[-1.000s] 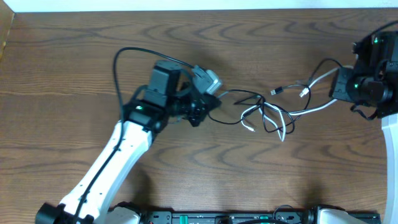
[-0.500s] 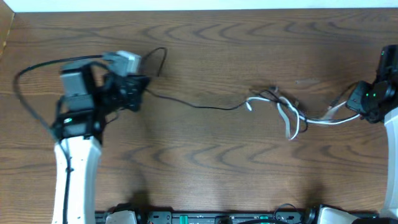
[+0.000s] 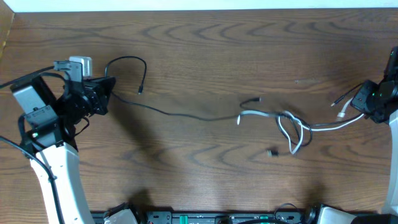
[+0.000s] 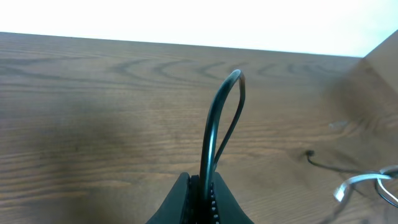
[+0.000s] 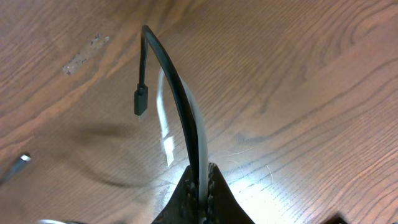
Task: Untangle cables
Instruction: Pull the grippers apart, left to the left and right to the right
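Across the brown wood-grain table (image 3: 199, 37), the left gripper (image 3: 106, 93) has pulled farther toward the left edge, clamped narrow on the thin black cord (image 3: 180, 116), which now stretches to a looser knot (image 3: 292, 127) at centre right. At the far right edge, the right gripper (image 3: 360, 107) pinches the thin black and white cords (image 3: 329, 124) tight. A small black plug (image 3: 272, 152) lies free below the knot.

A dark wood-grain desk (image 3: 199, 50) carries a thin black cable (image 3: 180, 114) running from its left side toward the middle, near a white cable (image 3: 292, 127) lying in loose loops right of centre
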Controlling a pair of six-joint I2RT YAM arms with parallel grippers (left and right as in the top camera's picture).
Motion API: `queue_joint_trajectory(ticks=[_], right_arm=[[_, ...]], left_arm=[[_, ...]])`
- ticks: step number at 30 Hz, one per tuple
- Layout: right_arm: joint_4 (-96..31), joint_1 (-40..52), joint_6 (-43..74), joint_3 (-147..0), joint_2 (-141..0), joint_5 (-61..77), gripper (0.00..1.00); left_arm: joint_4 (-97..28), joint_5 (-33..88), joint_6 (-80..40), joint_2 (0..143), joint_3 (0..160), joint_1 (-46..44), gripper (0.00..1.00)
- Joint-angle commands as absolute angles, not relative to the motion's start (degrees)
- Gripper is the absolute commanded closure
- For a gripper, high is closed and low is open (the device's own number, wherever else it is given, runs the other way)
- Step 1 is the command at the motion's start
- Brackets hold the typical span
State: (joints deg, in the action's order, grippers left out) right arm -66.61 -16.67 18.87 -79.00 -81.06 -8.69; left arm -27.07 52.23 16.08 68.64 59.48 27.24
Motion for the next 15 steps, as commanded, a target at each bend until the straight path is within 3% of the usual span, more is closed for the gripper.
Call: queue_joint_trajectory(ticks=[1, 15], right_arm=[[-65.9, -16.9, 18.6, -78.8, -83.1, -9.3, 0.99], [-59.0, -16.0, 18.0, -78.8, -98.5, -0.1, 0.99]], left_arm=[[-27.2, 56.9, 15.3, 68.0, 59.3, 29.9, 0.92], [-27.9, 69.0, 14.3, 68.0, 59.3, 42.2, 0.92]])
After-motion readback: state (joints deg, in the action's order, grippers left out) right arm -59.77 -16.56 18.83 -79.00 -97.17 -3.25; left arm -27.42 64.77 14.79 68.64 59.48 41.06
